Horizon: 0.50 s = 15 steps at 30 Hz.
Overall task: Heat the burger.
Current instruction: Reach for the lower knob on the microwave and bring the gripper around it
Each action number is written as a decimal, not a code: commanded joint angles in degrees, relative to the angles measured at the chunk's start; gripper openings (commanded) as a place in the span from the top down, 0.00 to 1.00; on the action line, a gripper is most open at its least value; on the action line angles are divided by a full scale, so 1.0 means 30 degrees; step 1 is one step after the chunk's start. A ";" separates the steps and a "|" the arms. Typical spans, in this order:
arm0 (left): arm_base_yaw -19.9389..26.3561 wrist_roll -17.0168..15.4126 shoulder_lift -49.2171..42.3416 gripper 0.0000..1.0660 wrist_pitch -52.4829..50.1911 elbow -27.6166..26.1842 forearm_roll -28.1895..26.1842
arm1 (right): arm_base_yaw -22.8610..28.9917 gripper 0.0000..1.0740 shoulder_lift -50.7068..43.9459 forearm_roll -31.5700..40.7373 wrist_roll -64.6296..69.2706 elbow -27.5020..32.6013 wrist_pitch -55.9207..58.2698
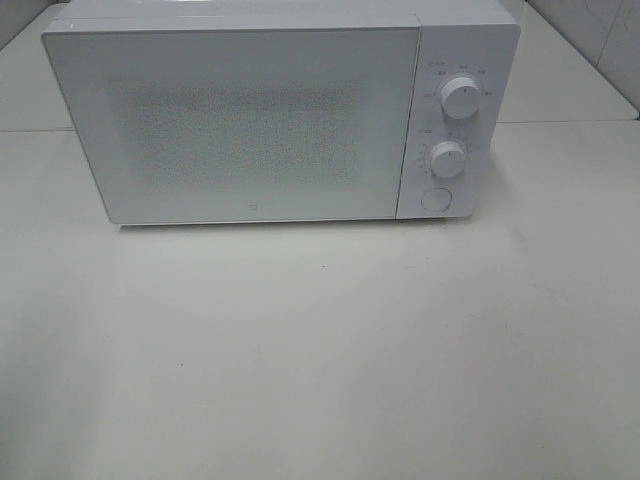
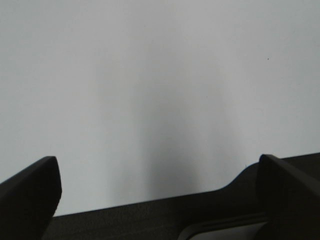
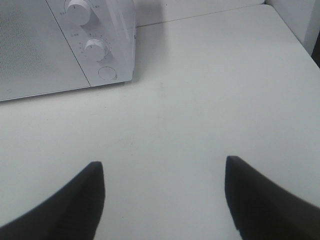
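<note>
microwave [image 1: 240,120]: sitting on table [image 1: 320,380], door [image 1: 230,150] shut, can't see thru it
burger: not showing in any view rn. Maybe inside the oven, can't tell
left gripper [image 2: 157,167]: jaws spread wide, gripping nothing, hanging over bare table
right gripper [image 3: 163,167]: jaws apart too, empty, facing the knob end
step (my guess): going for the door or the controls
risk 1: turning the timer w/o the burger inside = running it empty
risk 2: wide jaws poking the button [image 1: 435,199] could be bumping the lower knob [image 1: 448,158] just above, or shoving the oven back
</note>
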 commanded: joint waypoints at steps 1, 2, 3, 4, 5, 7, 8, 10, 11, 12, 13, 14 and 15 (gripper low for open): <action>0.0057 0.0019 -0.0993 0.08 0.0000 0.0095 0.0076 | -0.0115 0.38 -0.0535 0.0057 -0.0153 0.0038 -0.0153; 0.0057 0.0019 -0.1814 0.08 0.0000 0.0095 0.0115 | -0.0115 0.38 -0.0535 0.0057 -0.0153 0.0038 -0.0153; 0.0057 0.0019 -0.1814 0.08 0.0000 0.0095 0.0115 | -0.0115 0.38 -0.0535 0.0057 -0.0153 0.0038 -0.0153; 0.0057 0.0019 -0.2235 0.08 0.0000 0.0095 0.0115 | -0.0115 0.38 -0.0535 0.0057 -0.0153 0.0038 -0.0153; 0.0057 0.0019 -0.3094 0.08 -0.0019 0.0095 0.0095 | -0.0115 0.38 -0.0535 0.0057 -0.0153 0.0038 -0.0153; 0.0057 0.0019 -0.3591 0.08 -0.0038 0.0095 0.0057 | -0.0115 0.38 -0.0535 0.0057 -0.0153 0.0038 -0.0153; 0.0057 0.0019 -0.4526 0.08 -0.0038 0.0095 0.0019 | -0.0115 0.38 -0.0535 0.0057 -0.0153 0.0038 -0.0153; 0.0057 0.0019 -0.5462 0.08 -0.0038 0.0095 0.0019 | -0.0115 0.38 -0.0535 0.0057 -0.0153 0.0038 -0.0153; 0.0095 0.0019 -0.5921 0.08 -0.0038 0.0095 0.0019 | -0.0115 0.38 -0.0535 0.0057 -0.0153 0.0038 -0.0153; 0.0095 0.0019 -0.5921 0.08 -0.0038 0.0095 0.0019 | -0.0115 0.38 -0.0535 0.0057 -0.0153 0.0038 -0.0153; 0.0477 0.0019 -0.6704 0.08 -0.0038 0.0095 0.0019 | -0.0115 0.38 -0.0535 0.0057 -0.0153 0.0038 -0.0153; 0.0477 0.0019 -0.6704 0.08 -0.0038 0.0095 0.0019 | -0.0115 0.38 -0.0535 0.0057 -0.0153 0.0038 -0.0153; 0.1146 0.0019 -0.7238 0.08 -0.0038 0.0095 0.0019 | -0.0115 0.38 -0.0535 0.0057 -0.0153 0.0038 -0.0153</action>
